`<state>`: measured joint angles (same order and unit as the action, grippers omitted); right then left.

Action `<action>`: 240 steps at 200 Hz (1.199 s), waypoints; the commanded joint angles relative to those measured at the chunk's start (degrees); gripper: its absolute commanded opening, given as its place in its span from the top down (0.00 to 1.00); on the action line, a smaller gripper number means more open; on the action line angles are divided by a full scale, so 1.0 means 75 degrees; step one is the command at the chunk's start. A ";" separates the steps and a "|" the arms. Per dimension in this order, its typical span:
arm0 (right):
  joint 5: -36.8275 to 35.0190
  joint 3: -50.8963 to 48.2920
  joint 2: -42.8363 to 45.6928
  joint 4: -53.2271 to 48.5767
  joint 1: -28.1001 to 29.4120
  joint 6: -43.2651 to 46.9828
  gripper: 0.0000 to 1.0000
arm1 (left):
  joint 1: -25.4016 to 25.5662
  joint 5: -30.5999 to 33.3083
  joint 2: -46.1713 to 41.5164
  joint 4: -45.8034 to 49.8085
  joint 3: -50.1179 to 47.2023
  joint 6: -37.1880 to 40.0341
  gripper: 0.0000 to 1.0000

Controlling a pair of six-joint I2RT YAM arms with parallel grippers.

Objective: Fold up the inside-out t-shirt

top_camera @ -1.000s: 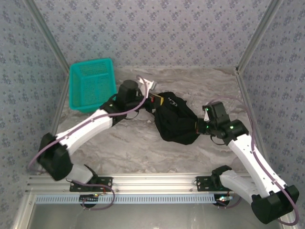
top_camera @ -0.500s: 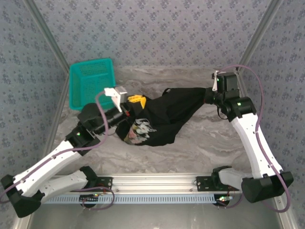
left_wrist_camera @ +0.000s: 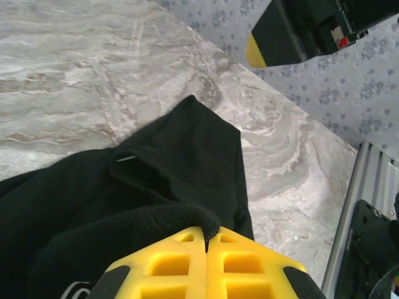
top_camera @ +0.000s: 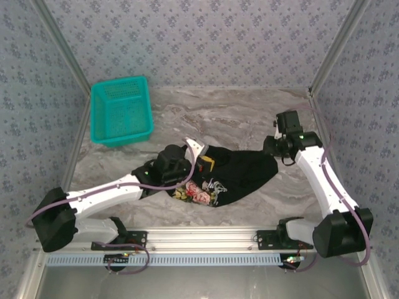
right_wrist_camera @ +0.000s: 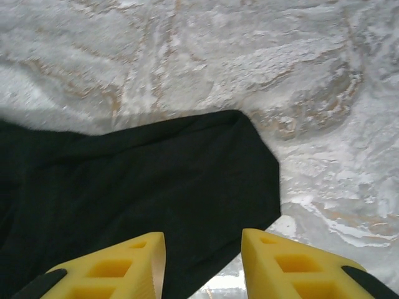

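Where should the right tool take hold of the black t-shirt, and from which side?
Take the t-shirt by its free right corner, which lies flat on the table. Come down from above with the right tool, open just over it; the left tool pinches the other end.

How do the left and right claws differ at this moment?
The left claw is shut, pinching a fold of the black t-shirt; the right claw stands open, gripping nothing. The left sits by the printed end, the right at the plain opposite corner. Both have yellow fingers.
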<state>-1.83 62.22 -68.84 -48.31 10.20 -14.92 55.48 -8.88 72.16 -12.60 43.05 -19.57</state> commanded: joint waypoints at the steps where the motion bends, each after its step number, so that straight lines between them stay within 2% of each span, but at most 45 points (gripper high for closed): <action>1: 0.0778 -0.0549 0.0354 -0.0203 0.0472 -0.0429 0.58 | 0.0243 -0.0487 0.0377 -0.0423 -0.0352 0.0100 1.00; 15: 0.1757 -0.1172 0.0217 0.0430 0.0704 -0.0871 0.57 | 0.0429 -0.0558 0.0594 -0.0450 -0.0530 0.0147 1.00; 32: 0.2082 -0.1751 -0.0069 0.1071 0.0788 -0.1170 0.52 | 0.0650 -0.0640 0.0713 -0.0370 -0.0778 0.0152 1.00; 56: 0.1925 -0.1877 -0.0580 0.1673 0.0966 -0.1350 0.46 | 0.0926 -0.0715 0.0864 -0.0304 -0.1097 0.0187 1.00; 79: 0.2169 -0.1803 -0.0972 0.2388 0.1046 -0.1666 0.39 | 0.1027 -0.0766 0.1046 -0.0236 -0.1158 0.0219 1.00; 107: 0.2142 -0.1811 -0.0948 0.2603 0.1037 -0.1878 0.37 | 0.1051 -0.0727 0.1123 -0.0238 -0.1224 0.0289 1.00; 133: 0.1725 -0.1717 -0.0959 0.2651 0.1143 -0.1794 0.37 | 0.1051 -0.0694 0.1206 -0.0237 -0.1298 0.0330 1.00; 168: 0.1554 -0.1016 -0.1587 0.2642 0.1294 -0.1086 0.37 | 0.1051 -0.0623 0.1231 -0.0099 -0.1380 0.0359 1.00; 184: 0.1681 -0.0686 -0.1932 0.2329 0.1269 -0.0168 0.36 | 0.1051 -0.0476 0.1089 -0.0009 -0.1347 0.0388 1.00; 220: 0.2510 -0.0321 -0.2328 0.1561 0.0889 0.1634 0.32 | 0.0977 0.0021 0.0556 0.0255 -0.1222 0.0332 1.00; 240: 0.3448 -0.0289 -0.2526 0.1618 0.0591 0.2263 0.32 | 0.0759 0.0365 0.0059 0.0376 -0.1260 0.0118 1.00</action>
<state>15.70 58.35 -86.02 -32.80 16.93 -8.03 62.70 -10.11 77.52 -11.42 33.17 -17.65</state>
